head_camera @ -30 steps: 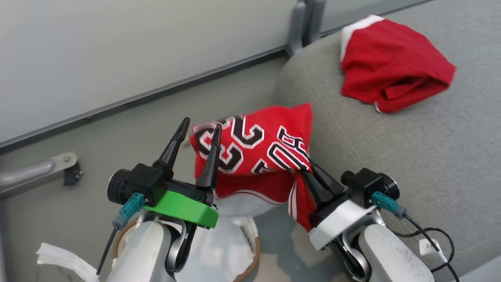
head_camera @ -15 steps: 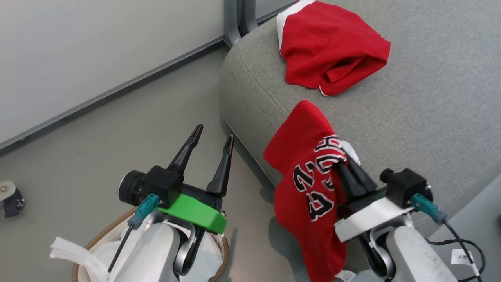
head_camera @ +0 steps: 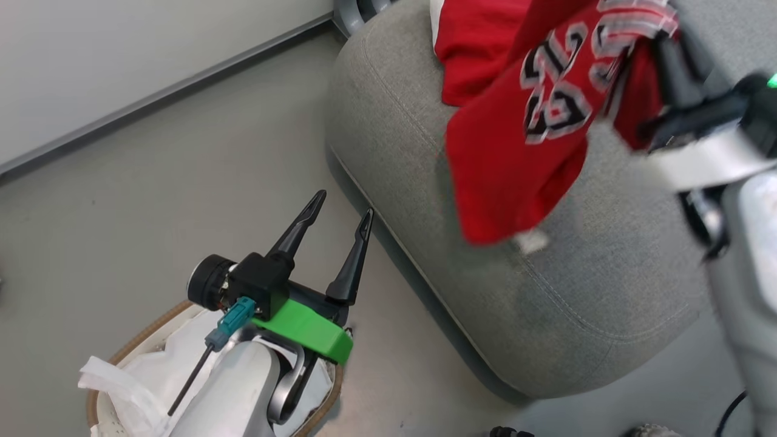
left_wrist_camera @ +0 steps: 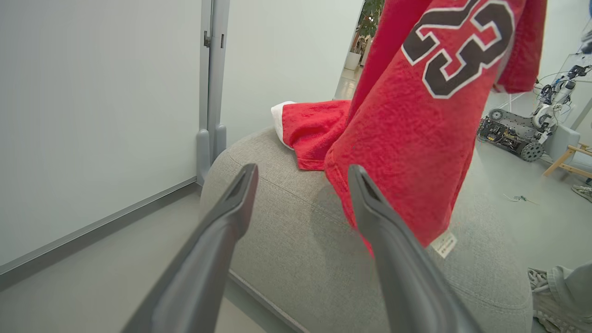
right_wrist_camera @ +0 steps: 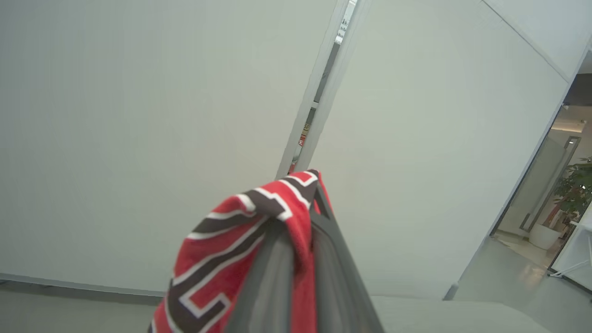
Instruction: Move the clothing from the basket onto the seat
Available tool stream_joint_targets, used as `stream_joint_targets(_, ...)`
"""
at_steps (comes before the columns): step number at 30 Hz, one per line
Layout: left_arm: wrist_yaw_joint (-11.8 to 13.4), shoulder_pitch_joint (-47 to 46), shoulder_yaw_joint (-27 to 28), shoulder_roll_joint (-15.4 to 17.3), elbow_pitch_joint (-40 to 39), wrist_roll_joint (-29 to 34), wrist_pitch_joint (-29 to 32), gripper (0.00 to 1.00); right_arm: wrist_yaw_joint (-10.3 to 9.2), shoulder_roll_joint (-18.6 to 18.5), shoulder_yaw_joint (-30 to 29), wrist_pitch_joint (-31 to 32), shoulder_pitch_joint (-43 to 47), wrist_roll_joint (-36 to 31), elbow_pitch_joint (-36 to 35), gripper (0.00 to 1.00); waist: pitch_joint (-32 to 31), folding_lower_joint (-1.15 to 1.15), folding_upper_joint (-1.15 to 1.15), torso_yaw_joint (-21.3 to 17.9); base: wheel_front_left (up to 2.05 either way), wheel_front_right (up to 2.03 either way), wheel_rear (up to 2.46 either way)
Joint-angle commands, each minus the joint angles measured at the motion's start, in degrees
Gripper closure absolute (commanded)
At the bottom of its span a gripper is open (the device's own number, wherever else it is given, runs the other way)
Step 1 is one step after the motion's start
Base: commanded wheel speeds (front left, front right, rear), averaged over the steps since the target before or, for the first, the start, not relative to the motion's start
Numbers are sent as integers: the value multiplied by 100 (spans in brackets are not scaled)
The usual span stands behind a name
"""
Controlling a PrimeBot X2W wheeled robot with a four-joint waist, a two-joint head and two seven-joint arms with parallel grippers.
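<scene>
jersey (head_camera: 522,152) clamped in r fingers (right_wrist_camera: 337,286) over seat (head_camera: 576,303), 2nd garment (head_camera: 467,60) behind; l fingers (left_wrist_camera: 208,259) apart.

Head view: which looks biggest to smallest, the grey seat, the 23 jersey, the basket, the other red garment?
1. seat
2. jersey, held nearer the camera
3. basket, partly covered
4. other red garment, mostly hidden

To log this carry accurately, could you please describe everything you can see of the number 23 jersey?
The jersey is a soft red garment, fuzzy-looking in the left wrist view, with a black, white-edged 23 and lettering. A small white tag hangs at its lower hem. Its top is bunched and pinched in the shut right gripper. It hangs limp over the grey seat, in front of the other red garment. Whether its hem touches the cushion cannot be told.
</scene>
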Motion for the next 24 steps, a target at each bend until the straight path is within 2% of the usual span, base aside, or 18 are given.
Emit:
stream_joint_targets(1, -16, -69, 7, 97, -52, 68, 4, 0, -10, -170, -106, -13, -374, -107, 70, 100, 205, 0, 0, 13, 0, 0, 0)
stream_joint_targets(7, -16, -153, 59, 238, -251, 155, 4, 0, -9, -692, -535, -12, -1786, -526, 688, 100, 577, 0, 0, 53, 0, 0, 0)
stream_joint_targets(15, -16, -566, -403, 303, -415, 173, 4, 0, -10, -1140, -1344, -12, -2944, -1151, 1698, 100, 1134, 0, 0, 555, 0, 0, 0)
stream_joint_targets(19, -16, -794, -544, 367, -407, 132, 4, 0, -9, -1113, -1721, -12, -3096, -1450, 2165, 100, 1392, 0, 0, 819, 0, 0, 0)
stream_joint_targets(24, -16, -943, -678, 401, -397, 81, 4, 0, -9, -847, -2028, -10, -2617, -1623, 2778, 100, 1611, 0, 0, 1061, 0, 0, 0)
